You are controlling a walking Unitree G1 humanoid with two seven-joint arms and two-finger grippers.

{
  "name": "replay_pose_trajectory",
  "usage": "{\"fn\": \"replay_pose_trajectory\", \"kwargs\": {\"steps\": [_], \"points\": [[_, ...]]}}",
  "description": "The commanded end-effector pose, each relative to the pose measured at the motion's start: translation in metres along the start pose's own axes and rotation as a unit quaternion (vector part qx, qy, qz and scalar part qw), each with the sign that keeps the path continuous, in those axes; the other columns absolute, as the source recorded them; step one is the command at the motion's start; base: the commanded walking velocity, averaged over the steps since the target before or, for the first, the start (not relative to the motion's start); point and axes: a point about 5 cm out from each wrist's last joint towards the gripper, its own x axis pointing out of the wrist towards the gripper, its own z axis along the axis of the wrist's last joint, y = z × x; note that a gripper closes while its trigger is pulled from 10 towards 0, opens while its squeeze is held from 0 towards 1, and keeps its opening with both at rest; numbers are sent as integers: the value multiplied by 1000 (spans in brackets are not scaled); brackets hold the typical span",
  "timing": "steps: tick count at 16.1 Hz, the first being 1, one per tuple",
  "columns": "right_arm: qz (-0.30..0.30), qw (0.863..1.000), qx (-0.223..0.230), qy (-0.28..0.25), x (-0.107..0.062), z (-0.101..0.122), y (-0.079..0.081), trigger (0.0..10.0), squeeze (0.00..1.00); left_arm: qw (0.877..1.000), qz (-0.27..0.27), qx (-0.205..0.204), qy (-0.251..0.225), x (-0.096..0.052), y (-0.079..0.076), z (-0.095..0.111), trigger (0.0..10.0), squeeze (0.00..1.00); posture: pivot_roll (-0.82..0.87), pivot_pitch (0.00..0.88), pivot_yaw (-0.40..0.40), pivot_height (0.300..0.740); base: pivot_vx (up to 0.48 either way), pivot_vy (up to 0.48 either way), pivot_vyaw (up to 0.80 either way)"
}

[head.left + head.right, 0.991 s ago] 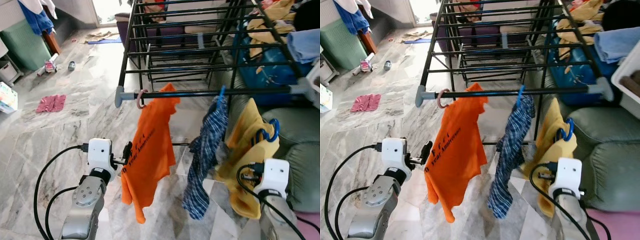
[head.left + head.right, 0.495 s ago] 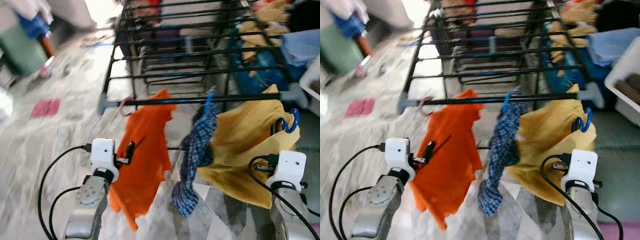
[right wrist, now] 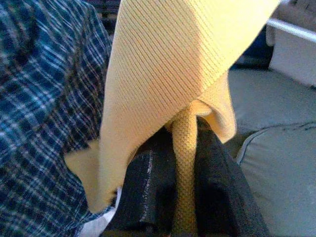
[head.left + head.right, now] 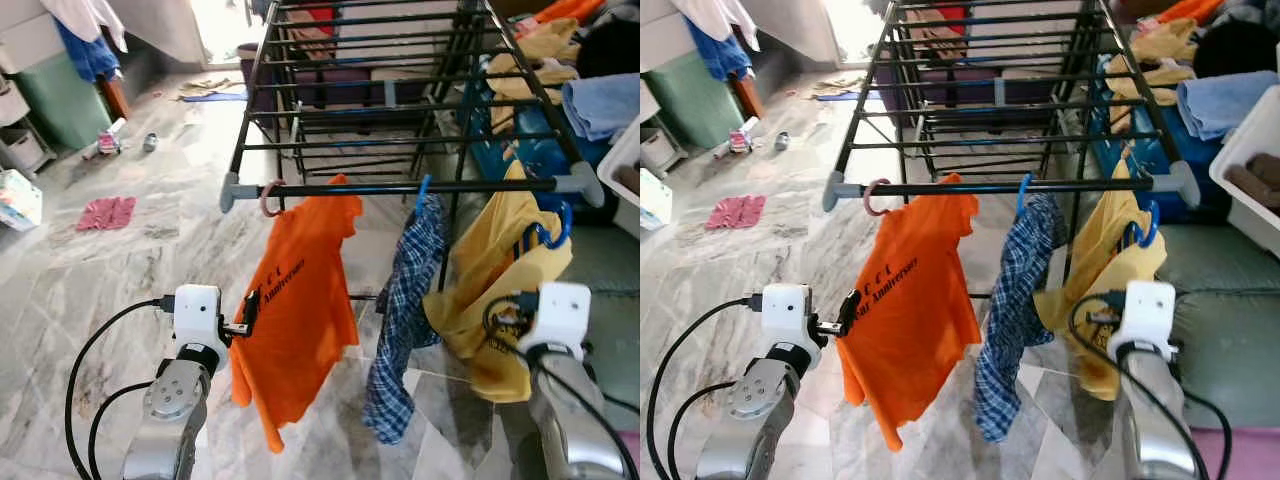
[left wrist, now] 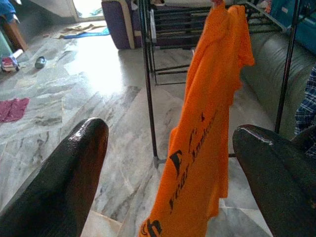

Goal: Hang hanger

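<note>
Blue hanger (image 4: 548,232) with yellow garment (image 4: 490,290) | right hand (image 3: 185,182) clamps garment | left hand (image 5: 173,163) open

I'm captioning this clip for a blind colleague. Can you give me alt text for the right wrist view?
The right claw is shut on a fold of the yellow garment, which drapes down over its black fingers. A blue plaid shirt hangs beside it, and a grey-green sofa cushion lies behind.
</note>
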Motion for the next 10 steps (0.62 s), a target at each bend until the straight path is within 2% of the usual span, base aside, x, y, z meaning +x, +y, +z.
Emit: {"fn": "replay_pose_trajectory", "kwargs": {"steps": [1, 3, 6, 9, 10], "points": [[7, 1000, 7, -11, 12, 17, 2, 10000, 0, 1000, 4, 5, 3, 1, 5, 2, 10000, 0, -19, 91, 69, 740, 0, 0, 0], [21, 1000, 21, -6, 24, 26, 6, 10000, 0, 1000, 5, 7, 4, 0, 7, 2, 10000, 0, -14, 91, 69, 740, 0, 0, 0], [40, 998, 35, -18, 49, 53, 18, 10000, 0, 1000, 7, 10, 7, 0, 9, 2, 10000, 0, -1, 93, 72, 740, 0, 0, 0], [22, 999, 33, 34, 64, 53, 16, 10000, 0, 1000, 9, 12, 8, -1, 11, 3, 10000, 0, 21, 94, 72, 740, 0, 0, 0], [7, 998, 47, 45, 69, 54, 11, 10000, 0, 1000, 11, 13, 8, -2, 12, 4, 10000, 0, 32, 95, 72, 740, 0, 0, 0]]}}
